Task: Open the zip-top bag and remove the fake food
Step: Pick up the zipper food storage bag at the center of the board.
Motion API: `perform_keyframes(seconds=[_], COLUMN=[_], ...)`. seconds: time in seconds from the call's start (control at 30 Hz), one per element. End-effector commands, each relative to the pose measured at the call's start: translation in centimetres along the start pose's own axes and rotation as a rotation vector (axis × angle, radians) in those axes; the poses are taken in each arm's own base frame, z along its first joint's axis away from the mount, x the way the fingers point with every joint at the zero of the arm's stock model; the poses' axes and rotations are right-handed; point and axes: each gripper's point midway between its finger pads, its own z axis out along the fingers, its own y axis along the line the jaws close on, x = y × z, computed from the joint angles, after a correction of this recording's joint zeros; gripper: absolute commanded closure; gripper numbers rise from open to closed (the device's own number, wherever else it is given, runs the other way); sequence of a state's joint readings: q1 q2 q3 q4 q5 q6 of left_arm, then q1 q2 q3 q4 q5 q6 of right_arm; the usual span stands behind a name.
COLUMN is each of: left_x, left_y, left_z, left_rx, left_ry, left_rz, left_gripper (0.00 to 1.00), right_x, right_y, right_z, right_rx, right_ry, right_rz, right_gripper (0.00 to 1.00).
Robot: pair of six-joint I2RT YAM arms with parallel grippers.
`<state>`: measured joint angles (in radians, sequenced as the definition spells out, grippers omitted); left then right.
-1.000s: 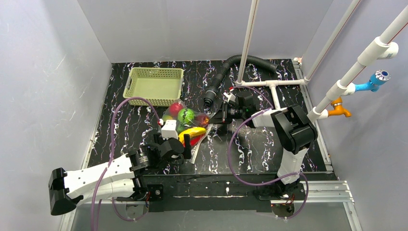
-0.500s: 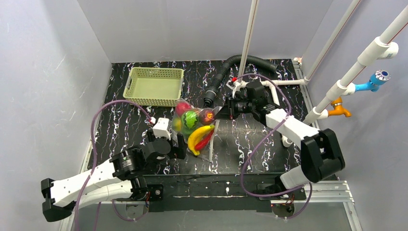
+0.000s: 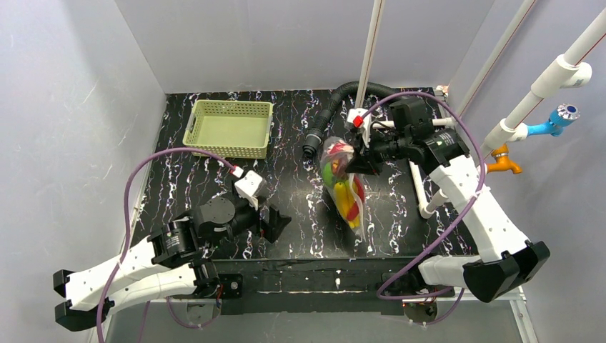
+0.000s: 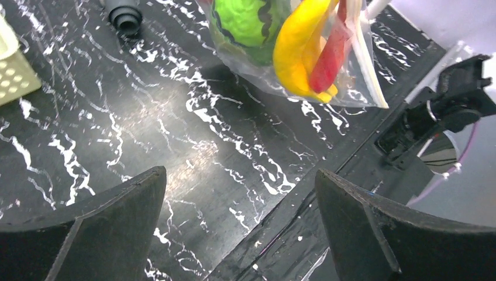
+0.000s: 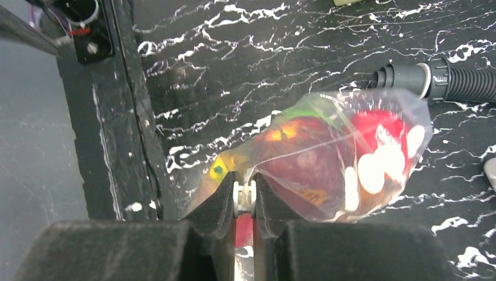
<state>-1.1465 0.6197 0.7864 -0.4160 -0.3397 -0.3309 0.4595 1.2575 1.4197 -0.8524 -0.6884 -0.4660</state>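
A black table (image 3: 193,186) veined with white, seen from above, with two robot arms bolted at its near edge. The right arm reaches over the middle of the table. The right tool (image 5: 245,196) is clenched on the white zip strip at the edge of the bag (image 3: 344,189). The bag hangs from that grip, long and narrow, and seems lifted off the table, with a shadow beneath it. It is clear plastic. Whether the zip is open cannot be told.

The food (image 4: 275,35) is all inside the bag, bunched together. It includes a yellow banana (image 4: 298,50) with a red chili (image 4: 329,55) just beside it. There is also a green piece (image 4: 243,20) with dark stripes, and a dark red piece (image 5: 304,167) pressed against the plastic near the grip.

The left tool (image 4: 240,234) is held high, front left of centre and well apart from the bag. It is released, with its jaws spread wide and nothing between them, and it faces the bag.

A pale green basket (image 3: 229,127) stands at the back left. A black ribbed hose (image 5: 456,82) lies at the back, its open end near the top of the bag.
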Motion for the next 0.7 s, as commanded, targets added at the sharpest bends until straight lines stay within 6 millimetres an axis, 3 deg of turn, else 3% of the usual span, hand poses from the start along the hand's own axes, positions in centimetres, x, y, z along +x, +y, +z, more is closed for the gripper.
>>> perform_keyframes(seconds=[0.0, 0.37, 0.53, 0.67], left_x=[-2.4, -2.6, -4.8, -5.5], left_y=[-2.2, -3.2, -4.6, -6.1], left_z=[0.1, 0.9, 1.5, 3.4], left_rx=[0.121, 0.179, 0.241, 0.287], left_ry=[-0.076, -0.112, -0.211, -0.260], left_rz=[0.083, 0.163, 0.250, 0.348], left_gripper=[0.02, 0.02, 0.02, 0.02], right_x=[-0.6, -1.2, -1.0, -0.4], right_y=[0.8, 0.2, 0.7, 1.9], right_z=[-2.3, -4.3, -4.3, -4.1], right_rx=[0.003, 0.021, -0.037, -0.110], right_ry=[0.038, 0.137, 0.163, 0.168], right_rz=[-0.146, -0.269, -0.297, -0.319], right_gripper=[0.99, 0.99, 0.99, 0.99])
